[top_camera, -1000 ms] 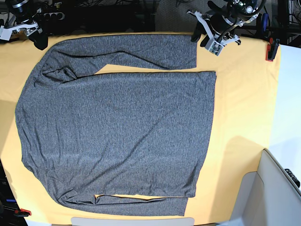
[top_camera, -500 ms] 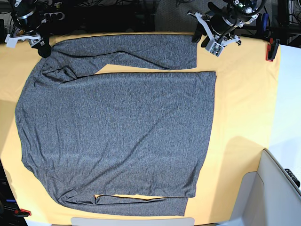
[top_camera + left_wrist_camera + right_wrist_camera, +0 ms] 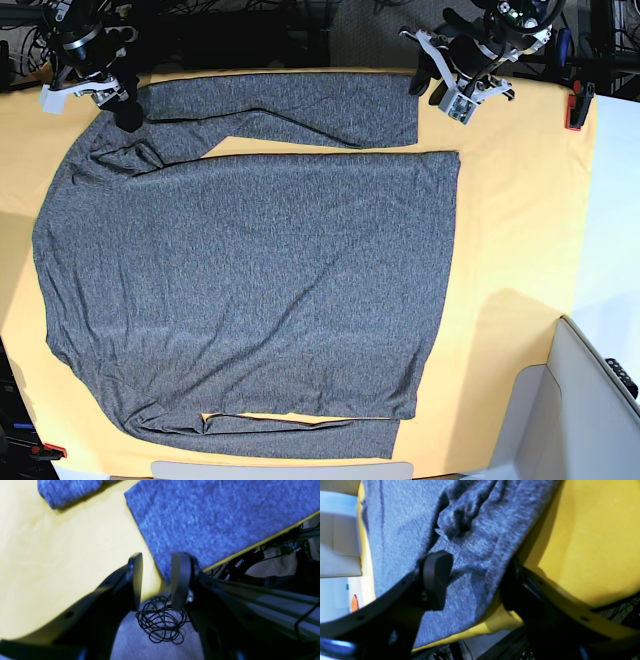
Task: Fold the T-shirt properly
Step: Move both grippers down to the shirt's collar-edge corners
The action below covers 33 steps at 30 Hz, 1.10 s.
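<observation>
Base view: T-shirt spread flat, yellow table bare at right.

No legible text, labels, brands or numbers in any view; the T-shirt is plain, without print.

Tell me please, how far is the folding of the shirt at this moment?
Not yet folded: the T-shirt lies flat on the yellow table, no fold visible. In hand: the right gripper, jaws open, straddles the shoulder edge; the left gripper, open, holds nothing beside the sleeve cuff. Left: every fold.
</observation>
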{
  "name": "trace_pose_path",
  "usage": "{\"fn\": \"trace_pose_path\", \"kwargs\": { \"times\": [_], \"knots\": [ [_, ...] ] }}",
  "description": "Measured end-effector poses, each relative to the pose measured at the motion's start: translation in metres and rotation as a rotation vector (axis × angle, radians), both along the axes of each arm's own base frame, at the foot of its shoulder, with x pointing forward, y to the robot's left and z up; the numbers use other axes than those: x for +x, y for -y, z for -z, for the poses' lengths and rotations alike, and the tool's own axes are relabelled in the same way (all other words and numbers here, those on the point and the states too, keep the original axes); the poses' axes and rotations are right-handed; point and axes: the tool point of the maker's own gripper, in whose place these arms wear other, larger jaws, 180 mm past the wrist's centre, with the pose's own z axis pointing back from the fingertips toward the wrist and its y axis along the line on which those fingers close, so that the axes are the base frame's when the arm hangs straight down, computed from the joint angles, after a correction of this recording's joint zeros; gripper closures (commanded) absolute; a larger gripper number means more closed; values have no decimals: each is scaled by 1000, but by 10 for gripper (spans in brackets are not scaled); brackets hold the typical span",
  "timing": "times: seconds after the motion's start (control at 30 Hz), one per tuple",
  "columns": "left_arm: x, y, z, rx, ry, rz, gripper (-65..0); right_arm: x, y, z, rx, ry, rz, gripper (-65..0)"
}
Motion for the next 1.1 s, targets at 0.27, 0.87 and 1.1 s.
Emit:
{"fn": "trace_pose_path", "kwargs": {
  "times": [0.27, 0.87, 1.1],
  "knots": [
    [7, 6, 0, -39, -31, -38, -192, -4, -1, 8, -32, -39, -18, -72],
    [31, -41, 7, -474, -328, -327, -224, -6, -1, 10, -35, -54, -29, -12],
    [21, -14, 22, -542, -386, -270, -223, -6, -2, 10, -34, -56, -31, -12]
  ]
}}
